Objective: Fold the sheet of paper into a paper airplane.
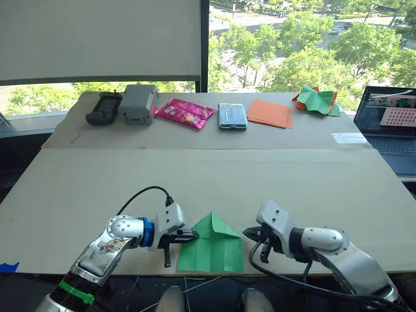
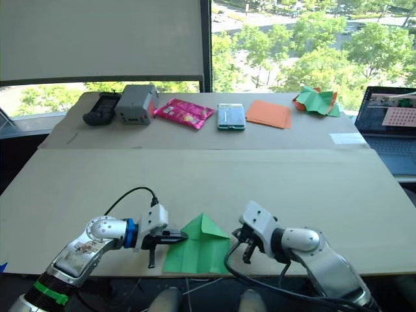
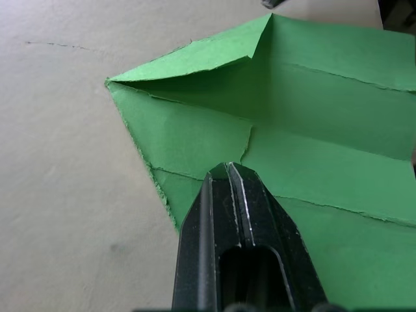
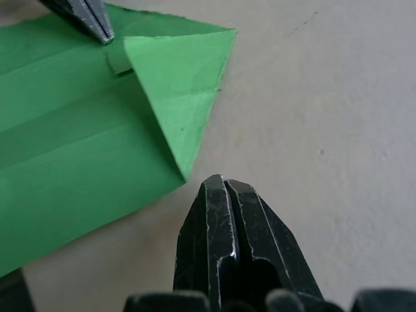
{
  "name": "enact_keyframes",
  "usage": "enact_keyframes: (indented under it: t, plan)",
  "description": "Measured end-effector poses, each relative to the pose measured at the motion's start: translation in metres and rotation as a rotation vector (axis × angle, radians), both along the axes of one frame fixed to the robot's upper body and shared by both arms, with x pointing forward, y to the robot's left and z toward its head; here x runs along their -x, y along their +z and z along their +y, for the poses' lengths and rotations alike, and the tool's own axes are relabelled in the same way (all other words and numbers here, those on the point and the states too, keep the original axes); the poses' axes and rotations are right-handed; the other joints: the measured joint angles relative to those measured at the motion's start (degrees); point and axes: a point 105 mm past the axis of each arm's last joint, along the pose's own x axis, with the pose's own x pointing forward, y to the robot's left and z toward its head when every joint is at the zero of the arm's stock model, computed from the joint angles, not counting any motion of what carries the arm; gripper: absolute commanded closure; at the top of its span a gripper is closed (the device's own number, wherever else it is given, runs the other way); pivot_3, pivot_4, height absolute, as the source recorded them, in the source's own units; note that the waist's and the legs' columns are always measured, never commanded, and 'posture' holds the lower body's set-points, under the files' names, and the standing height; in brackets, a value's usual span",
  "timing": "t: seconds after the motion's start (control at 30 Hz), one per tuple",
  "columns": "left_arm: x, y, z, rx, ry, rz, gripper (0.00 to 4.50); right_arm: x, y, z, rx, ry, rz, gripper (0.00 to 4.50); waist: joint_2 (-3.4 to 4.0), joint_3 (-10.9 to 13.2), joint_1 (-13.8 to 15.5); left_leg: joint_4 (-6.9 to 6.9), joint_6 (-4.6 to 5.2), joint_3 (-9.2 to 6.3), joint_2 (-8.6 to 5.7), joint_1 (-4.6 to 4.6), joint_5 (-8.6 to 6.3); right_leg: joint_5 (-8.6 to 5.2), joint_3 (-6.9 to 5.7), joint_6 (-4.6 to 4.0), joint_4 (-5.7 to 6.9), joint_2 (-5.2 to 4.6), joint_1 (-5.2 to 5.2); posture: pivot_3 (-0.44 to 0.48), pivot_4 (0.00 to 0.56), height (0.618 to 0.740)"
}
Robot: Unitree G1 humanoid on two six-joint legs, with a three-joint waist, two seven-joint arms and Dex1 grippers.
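The sheet of paper (image 1: pixel 214 250) is bright green and lies flat near the table's front edge. Its two far corners are folded in to a point, and crease lines run along it (image 3: pixel 312 130). My left gripper (image 1: pixel 192 236) is shut, and its tip rests on the paper's left folded flap (image 3: pixel 227 168). The right gripper (image 1: pixel 248 232) is also shut. It hovers over bare table just off the paper's right folded corner (image 4: pixel 223 180). The right wrist view shows the left gripper's fingertips (image 4: pixel 97 26) touching the green paper (image 4: pixel 78 143).
Along the far side stand a black device (image 1: pixel 104 108), a grey box (image 1: pixel 138 103), a pink packet (image 1: pixel 184 112), a small pack (image 1: pixel 232 116), flat orange sheets (image 1: pixel 270 113) and a crumpled green-and-orange bundle (image 1: pixel 316 100). A laptop (image 1: pixel 390 123) sits at the right.
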Motion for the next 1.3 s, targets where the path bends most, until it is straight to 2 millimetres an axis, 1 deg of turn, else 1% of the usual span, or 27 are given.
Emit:
enact_keyframes:
  t: [0.07, 0.13, 0.2, 0.27, 0.5, 0.6, 0.67, 0.73, 0.8, 0.93, 1.07, 1.17, 1.3]
  plan:
    - [-0.002, 0.0, 0.0, -0.002, -0.002, -0.012, 4.48, 0.012, 0.001, 0.006, -0.031, 0.056, 0.043, 4.5, -0.01, 0.0, -0.08, 0.03, 0.0, -0.02, 0.0, 0.0, 0.0, 0.0, -0.03, 0.0, -0.01, -0.03, -0.08, 0.0, 0.15, 0.706]
    - [-0.003, 0.0, 0.0, -0.007, -0.002, -0.018, 4.48, 0.016, 0.002, 0.011, -0.048, 0.08, 0.047, 4.5, -0.02, 0.01, -0.34, 0.13, -0.01, -0.01, -0.01, 0.03, -0.01, -0.01, -0.04, 0.01, -0.02, -0.07, -0.08, 0.0, 0.15, 0.706]
    - [-0.004, 0.0, -0.001, -0.005, 0.0, -0.019, 4.48, 0.014, 0.0, 0.013, -0.044, 0.072, 0.035, 4.5, -0.02, 0.01, -0.37, 0.3, -0.01, 0.0, -0.01, 0.02, -0.01, -0.01, -0.11, 0.01, -0.03, -0.15, -0.1, 0.0, 0.15, 0.706]
    - [-0.003, 0.0, -0.003, 0.001, 0.0, -0.02, 4.48, 0.007, -0.007, 0.008, -0.013, 0.033, 0.026, 4.5, -0.01, 0.02, -0.31, 0.47, -0.01, 0.04, -0.09, -0.05, -0.01, -0.01, -0.27, 0.01, -0.04, -0.37, -0.09, 0.0, 0.15, 0.706]
    - [-0.003, -0.001, -0.003, 0.0, 0.006, -0.021, 4.48, -0.002, -0.008, 0.008, -0.013, 0.04, -0.015, 4.5, -0.05, -0.01, -0.32, 0.49, -0.01, 0.15, -0.09, -0.01, -0.01, -0.01, -0.26, 0.01, -0.08, -0.4, -0.06, 0.0, 0.15, 0.706]
    - [-0.004, -0.001, -0.002, -0.001, 0.011, -0.023, 4.48, -0.011, -0.008, 0.02, -0.075, 0.006, -0.04, 4.5, -0.13, -0.03, -0.44, 0.47, 0.0, 0.14, -0.05, 0.09, -0.02, -0.01, -0.31, 0.02, -0.06, -0.4, -0.09, 0.0, 0.15, 0.706]
    - [-0.004, -0.001, -0.003, -0.002, 0.008, -0.024, 4.48, -0.019, -0.007, 0.029, -0.122, -0.025, -0.056, 4.5, -0.01, -0.03, -0.4, 0.49, 0.0, 0.12, -0.07, 0.08, -0.01, -0.01, -0.31, 0.02, -0.06, -0.4, -0.09, 0.0, 0.15, 0.706]
    - [-0.003, 0.0, -0.004, -0.001, 0.005, -0.025, 4.48, -0.028, -0.001, 0.035, -0.163, -0.05, -0.079, 4.5, 0.01, -0.03, -0.37, 0.49, 0.01, 0.14, -0.06, 0.07, -0.01, 0.0, -0.3, 0.02, -0.02, -0.39, -0.07, 0.0, 0.15, 0.706]
    - [-0.003, 0.0, -0.005, -0.001, 0.001, -0.025, 4.48, -0.034, 0.01, 0.043, -0.224, -0.054, -0.101, 4.5, 0.05, -0.06, -0.32, 0.48, 0.02, 0.14, -0.06, 0.06, 0.0, 0.01, -0.3, 0.03, 0.04, -0.38, -0.05, 0.0, 0.15, 0.706]
    - [-0.002, 0.0, -0.005, 0.0, -0.003, -0.026, 4.48, -0.036, 0.017, 0.049, -0.253, -0.04, -0.11, 4.5, 0.24, -0.19, 0.0, 0.47, 0.03, 0.14, -0.06, 0.06, 0.0, 0.03, -0.3, 0.06, 0.1, -0.36, -0.02, 0.0, 0.15, 0.706]
    - [-0.003, 0.0, -0.002, -0.007, 0.006, -0.027, 4.48, -0.039, 0.023, 0.065, -0.29, -0.001, -0.119, 4.5, 0.41, -0.33, -0.17, 0.45, 0.04, 0.12, -0.05, 0.1, 0.0, 0.05, -0.3, 0.11, 0.12, -0.34, -0.03, 0.0, 0.15, 0.706]
    - [-0.006, 0.002, 0.004, -0.014, 0.032, -0.029, 4.48, -0.039, 0.018, 0.073, -0.3, 0.008, -0.097, 4.5, 0.42, -0.34, -0.34, 0.45, 0.04, 0.11, -0.05, 0.1, 0.0, 0.05, -0.3, 0.11, 0.13, -0.34, -0.04, 0.0, 0.15, 0.706]
    - [-0.009, 0.003, 0.01, -0.024, 0.059, -0.025, 4.48, -0.044, 0.013, 0.078, -0.291, 0.007, -0.082, 4.5, 0.45, -0.36, -0.35, 0.45, 0.04, 0.11, -0.06, 0.1, 0.0, 0.06, -0.3, 0.12, 0.15, -0.34, -0.04, 0.0, 0.15, 0.706]
